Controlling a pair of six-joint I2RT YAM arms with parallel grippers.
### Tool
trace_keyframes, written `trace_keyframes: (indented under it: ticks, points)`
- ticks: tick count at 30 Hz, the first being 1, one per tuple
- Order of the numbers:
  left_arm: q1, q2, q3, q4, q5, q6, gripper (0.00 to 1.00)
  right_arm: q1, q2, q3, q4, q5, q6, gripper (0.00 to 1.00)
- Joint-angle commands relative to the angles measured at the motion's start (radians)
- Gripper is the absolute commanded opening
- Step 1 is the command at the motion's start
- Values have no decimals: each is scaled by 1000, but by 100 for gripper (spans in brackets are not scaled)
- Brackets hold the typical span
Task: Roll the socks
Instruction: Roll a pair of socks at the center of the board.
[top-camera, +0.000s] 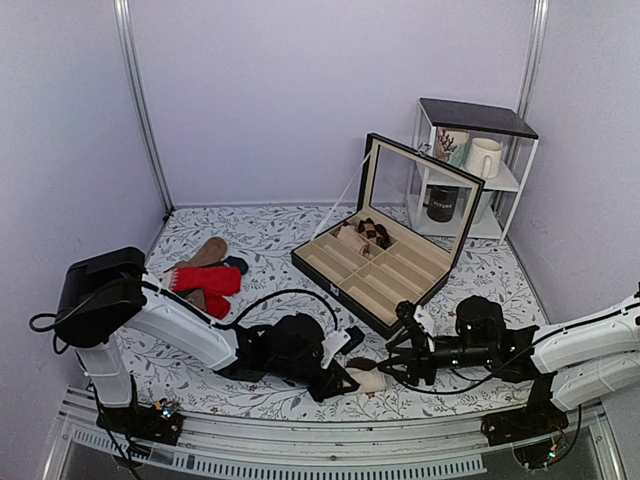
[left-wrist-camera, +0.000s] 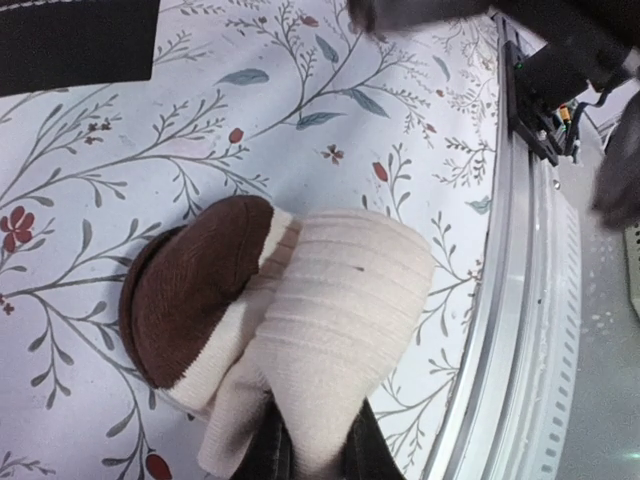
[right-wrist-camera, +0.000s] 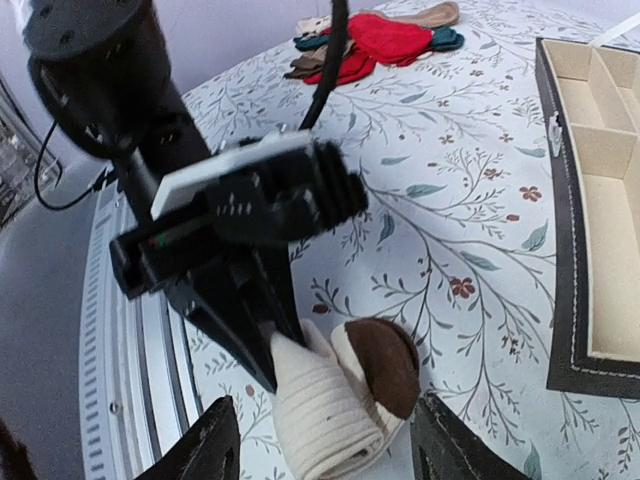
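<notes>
The socks (top-camera: 367, 379) lie as a rolled cream bundle with a dark brown end on the floral tablecloth near the front edge. My left gripper (top-camera: 345, 378) is shut on the cream cuff end of the socks (left-wrist-camera: 310, 300), and its dark fingers (left-wrist-camera: 365, 455) pinch the fabric. My right gripper (top-camera: 392, 366) faces it from the right and stands open. In the right wrist view the socks (right-wrist-camera: 350, 395) sit between my spread black fingers (right-wrist-camera: 212, 445), which do not touch them. The left gripper (right-wrist-camera: 262, 330) clamps the roll from the upper left.
A black compartment box (top-camera: 385, 270) with its lid raised stands behind, its corner close to the right arm. Red socks (top-camera: 208, 280) and tan and teal socks (top-camera: 215, 253) lie at the back left. A white shelf with a mug (top-camera: 483, 158) is at the back right. The metal table rail (top-camera: 300, 440) runs just in front.
</notes>
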Motion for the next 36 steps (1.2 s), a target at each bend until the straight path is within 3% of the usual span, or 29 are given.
trace_keyframes:
  ticks: [1, 8, 14, 26, 29, 36]
  points:
    - [9, 132, -105, -414, 9, -33, 0, 0, 30, -60, 145, -87, -146, 60]
    - [12, 143, -95, -422, 15, -19, 0, 0, 150, -78, 305, -93, -247, 60]
    - [14, 136, -100, -426, 12, -13, 0, 2, 282, -60, 362, -160, -281, 60]
    - [18, 133, -114, -413, 13, -8, 0, 13, 423, -48, 413, -146, -269, 59]
    - [18, 132, -116, -408, 14, -9, 0, 35, 436, -48, 408, -150, -252, 55]
    - [20, 133, -112, -413, 3, -4, 0, 60, 441, -39, 373, -155, -201, 28]
